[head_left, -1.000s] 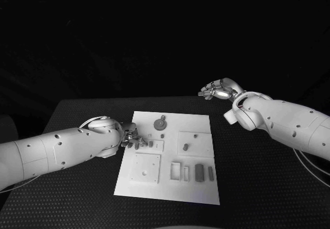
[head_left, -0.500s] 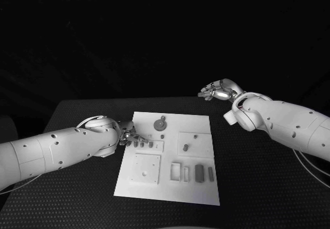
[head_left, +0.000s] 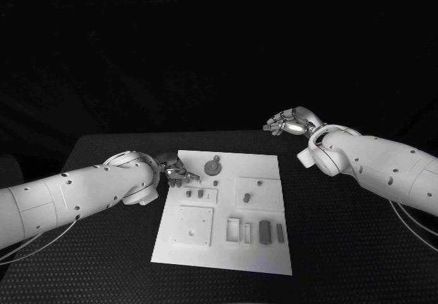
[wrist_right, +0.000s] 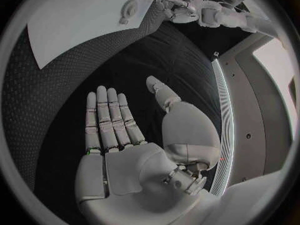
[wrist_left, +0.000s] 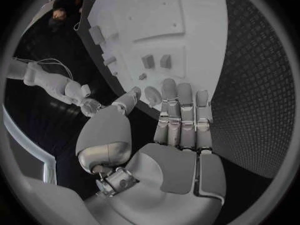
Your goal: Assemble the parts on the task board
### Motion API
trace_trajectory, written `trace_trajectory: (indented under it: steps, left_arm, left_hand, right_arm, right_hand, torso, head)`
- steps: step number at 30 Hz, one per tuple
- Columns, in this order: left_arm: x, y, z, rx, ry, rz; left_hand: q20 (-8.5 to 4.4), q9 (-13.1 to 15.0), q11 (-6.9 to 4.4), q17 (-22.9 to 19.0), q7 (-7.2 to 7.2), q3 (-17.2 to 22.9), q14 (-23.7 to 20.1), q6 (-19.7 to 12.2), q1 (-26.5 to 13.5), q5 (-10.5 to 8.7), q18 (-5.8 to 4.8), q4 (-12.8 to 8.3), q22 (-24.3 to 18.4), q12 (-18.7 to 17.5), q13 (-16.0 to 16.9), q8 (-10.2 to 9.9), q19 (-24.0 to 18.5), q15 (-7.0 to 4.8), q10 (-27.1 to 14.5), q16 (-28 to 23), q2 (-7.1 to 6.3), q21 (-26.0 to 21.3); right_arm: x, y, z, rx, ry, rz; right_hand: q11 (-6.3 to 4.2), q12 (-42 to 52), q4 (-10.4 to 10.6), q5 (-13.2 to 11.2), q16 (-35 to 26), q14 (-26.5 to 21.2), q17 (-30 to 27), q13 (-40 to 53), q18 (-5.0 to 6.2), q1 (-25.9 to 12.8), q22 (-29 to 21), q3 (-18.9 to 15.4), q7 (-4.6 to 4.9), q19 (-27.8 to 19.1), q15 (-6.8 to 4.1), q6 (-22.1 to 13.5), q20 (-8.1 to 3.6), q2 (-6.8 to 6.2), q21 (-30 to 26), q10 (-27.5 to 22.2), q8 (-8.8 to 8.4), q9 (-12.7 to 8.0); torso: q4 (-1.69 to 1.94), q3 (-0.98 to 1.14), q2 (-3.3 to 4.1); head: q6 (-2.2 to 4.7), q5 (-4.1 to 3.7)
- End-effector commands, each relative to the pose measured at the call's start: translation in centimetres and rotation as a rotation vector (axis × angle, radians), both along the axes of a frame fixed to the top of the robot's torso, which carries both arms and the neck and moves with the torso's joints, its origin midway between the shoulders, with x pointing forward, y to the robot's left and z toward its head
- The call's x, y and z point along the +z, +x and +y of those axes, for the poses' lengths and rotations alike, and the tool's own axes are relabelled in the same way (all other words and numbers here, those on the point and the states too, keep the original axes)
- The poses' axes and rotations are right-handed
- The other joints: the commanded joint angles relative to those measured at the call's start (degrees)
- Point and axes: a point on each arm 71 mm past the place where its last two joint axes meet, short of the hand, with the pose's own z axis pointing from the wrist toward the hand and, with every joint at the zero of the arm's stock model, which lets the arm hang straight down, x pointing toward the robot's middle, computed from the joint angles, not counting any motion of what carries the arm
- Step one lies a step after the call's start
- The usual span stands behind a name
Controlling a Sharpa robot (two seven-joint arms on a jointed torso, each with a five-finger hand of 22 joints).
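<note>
The white task board (head_left: pixel 228 250) lies in the middle of the black table. On it are a round knobbed part (head_left: pixel 212 166), small upright pieces (head_left: pixel 200 194), two square plates (head_left: pixel 194 225) and two dark blocks beside two empty trays. My left hand (head_left: pixel 176 174) hovers at the board's left edge, beside the round part. In the left wrist view its fingers (wrist_left: pixel 184 115) are stretched out over the board (wrist_left: pixel 162 25) and hold nothing. My right hand (head_left: pixel 290 120) is raised beyond the board's far right corner; its fingers (wrist_right: pixel 109 117) lie flat and empty.
Black textured table (head_left: pixel 356 253) surrounds the board, with wide room on the right. The right wrist view shows the board (wrist_right: pixel 81 20) far off, with my left hand (wrist_right: pixel 178 10) at its edge.
My left hand has drawn back from the small upright pieces toward the board's far left edge. The right arm has stayed still.
</note>
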Motion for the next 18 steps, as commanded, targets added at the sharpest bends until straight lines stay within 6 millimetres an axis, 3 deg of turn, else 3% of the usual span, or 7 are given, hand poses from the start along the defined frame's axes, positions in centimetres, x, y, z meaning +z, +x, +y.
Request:
trace_trajectory:
  steps: [1, 2, 4, 6, 8, 10, 18]
  left_arm:
    - [1.5, 0.5, -1.2, -0.041, -0.199, -0.162]
    - [1.7, 0.5, -1.5, -0.066, -0.212, -0.187]
    - [2.0, 0.6, -2.2, -0.113, -0.213, -0.243]
    - [2.3, 0.6, -3.1, -0.179, -0.194, -0.297]
    - [2.4, 0.8, -3.9, -0.233, -0.176, -0.343]
    - [2.5, 0.9, -4.3, -0.258, -0.167, -0.368]
    - [2.0, 0.7, -6.4, -0.387, -0.065, -0.399]
  left_hand:
    - [-2.47, -0.4, 1.33, -1.4, 0.97, 0.4, -2.0, -1.7, 5.4, 2.41, -0.43, -4.6, -0.3, -3.7, -2.3, -0.7, -1.8, 2.15, -2.6, -3.0, 1.76, -1.5]
    - [-1.68, -0.5, 1.95, -1.8, 1.28, 0.9, -3.2, -1.9, 8.3, 3.18, -0.43, -7.1, -0.4, -5.1, -3.2, -0.9, -3.1, 2.94, -3.9, -4.2, 2.43, -2.4]
    - [0.03, -0.8, 2.84, -2.4, 1.57, 0.7, -4.0, -2.3, 11.5, 4.14, -0.43, -10.1, -0.6, -7.1, -4.8, -1.0, -5.0, 4.2, -4.8, -5.7, 3.1, -3.8]
    - [0.27, -1.0, 3.52, -2.3, 1.64, 1.6, -3.6, -2.7, 16.1, 4.31, -0.43, -12.2, -0.5, -8.6, -6.0, -1.2, -5.0, 4.28, -5.7, -6.0, 3.0, -4.0]
    - [0.56, -1.4, 4.45, -2.2, 1.58, 1.1, -3.3, -3.0, 19.5, 2.4, -0.43, -12.1, -0.3, -11.4, -8.3, -1.4, -4.6, 4.32, -6.1, -6.4, 1.91, -4.2]
    - [0.64, -1.8, 4.79, -2.3, 1.04, 0.7, -3.2, -3.3, 20.9, 2.03, -0.43, -12.2, -0.2, -13.7, -10.0, -1.6, -4.4, 4.42, -6.0, -7.0, 1.43, -4.5]
    - [-0.46, -3.1, 5.11, -0.3, 0.8, -0.5, -0.3, -3.4, 23.5, 2.28, -0.43, -12.1, 0.8, -19.2, -13.8, -1.9, -1.9, 2.68, -4.4, -4.8, 0.73, -4.1]
  right_arm:
    - [0.0, 0.0, 0.1, 0.013, 0.001, 0.003]
    - [0.0, 0.0, 0.0, 0.013, 0.001, 0.003]
    - [0.0, 0.0, 0.0, 0.012, 0.001, 0.003]
    - [0.0, 0.0, 0.0, 0.011, 0.001, 0.003]
    - [0.0, 0.1, 0.0, 0.01, 0.0, 0.003]
    - [-0.1, 0.1, 0.1, 0.012, 0.001, 0.003]
    - [-0.1, 0.1, 0.3, 0.013, 0.001, 0.002]
  right_hand:
    - [0.07, 0.3, 0.1, 0.3, 0.2, -0.4, -0.1, -0.1, 0.62, -0.4, 0.1, 0.2, 0.88, 0.0, 0.02, -0.1, 0.26, -0.08, -0.4, 0.4, 0.29, -0.1]
    - [0.07, 0.3, 0.1, 0.3, 0.2, -0.4, -0.1, -0.1, 0.62, -0.4, 0.1, 0.2, 0.88, 0.0, 0.02, -0.1, 0.26, -0.07, -0.4, 0.4, 0.3, -0.1]
    - [0.07, 0.3, 0.1, 0.3, 0.2, -0.4, -0.1, -0.1, 0.62, -0.4, 0.1, 0.2, 0.88, 0.0, 0.01, -0.1, 0.26, -0.06, -0.4, 0.4, 0.3, -0.1]
    - [0.07, 0.3, 0.1, 0.3, 0.2, -0.4, -0.1, -0.1, 0.63, -0.4, 0.1, 0.2, 0.88, 0.0, 0.01, -0.1, 0.26, -0.05, -0.4, 0.4, 0.31, -0.1]
    - [0.07, 0.3, 0.1, 0.3, 0.2, -0.4, -0.1, -0.1, 0.63, -0.4, 0.1, 0.3, 0.88, 0.0, 0.01, -0.1, 0.27, -0.05, -0.4, 0.4, 0.31, -0.1]
    - [0.07, 0.3, 0.1, 0.3, 0.2, -0.4, -0.1, -0.1, 0.63, -0.4, 0.1, 0.3, 0.87, 0.0, 0.01, -0.1, 0.27, -0.04, -0.4, 0.4, 0.31, -0.1]
    - [0.07, 0.3, 0.1, 0.3, 0.2, -0.4, -0.1, -0.2, 0.64, -0.4, 0.1, 0.3, 0.88, 0.0, 0.0, -0.1, 0.28, -0.04, -0.4, 0.4, 0.32, -0.1]
  torso:
    - [-0.06, -0.01, 0.05]
    - [-0.07, 0.01, 0.05]
    - [-0.06, 0.02, 0.05]
    - [-0.04, 0.01, 0.07]
    - [-0.06, -0.01, 0.09]
    - [-0.1, -0.02, 0.12]
    - [-0.11, -0.03, 0.1]
  head:
    - [0.18, -0.12]
    - [0.34, -0.24]
    - [0.41, -0.28]
    - [0.54, -0.37]
    - [0.64, -0.41]
    - [0.7, -0.44]
    - [0.75, -0.71]
